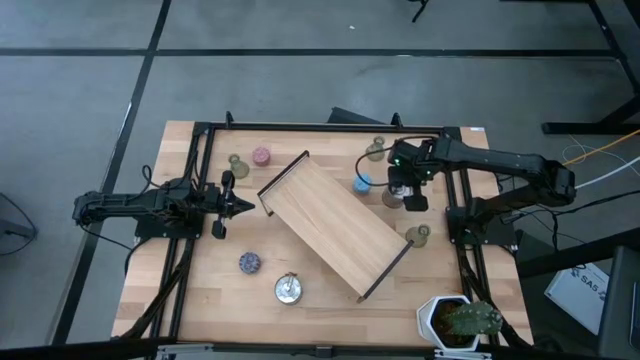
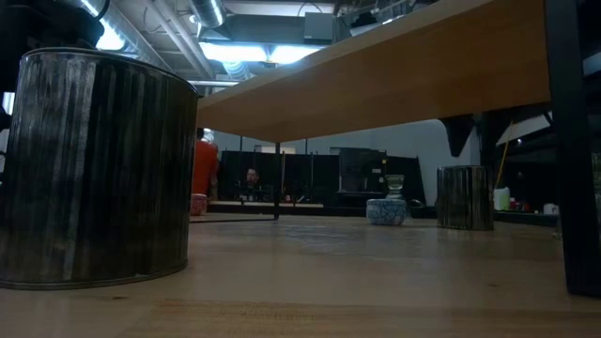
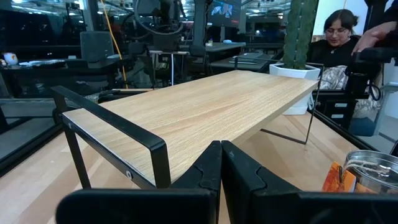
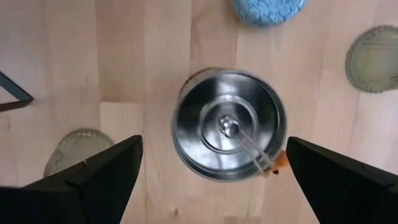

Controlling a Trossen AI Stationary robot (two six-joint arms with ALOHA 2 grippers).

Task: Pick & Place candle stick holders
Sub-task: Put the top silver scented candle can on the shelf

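While the right gripper point(image 4: 211, 171) hangs straight above the silver candle stick holder point(image 4: 227, 124), its jaws are spread wide to either side of it. Rigid, smooth metal, it probably slips easily; its round outer wall looks the surest hold. Shiny and ribbed, it stands on the surface point(image 1: 330, 290) at about one o'clock of the wooden tray point(image 1: 335, 225). Left gripper point(image 1: 232, 206) waits at nine o'clock, jaws pressed together, empty.

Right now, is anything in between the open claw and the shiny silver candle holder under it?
No, nothing visible is in the way. The right claw hangs open straight above the silver candle holder, one finger showing on each side of it. The blue holder and a green holder sit off to the sides, apart from it.
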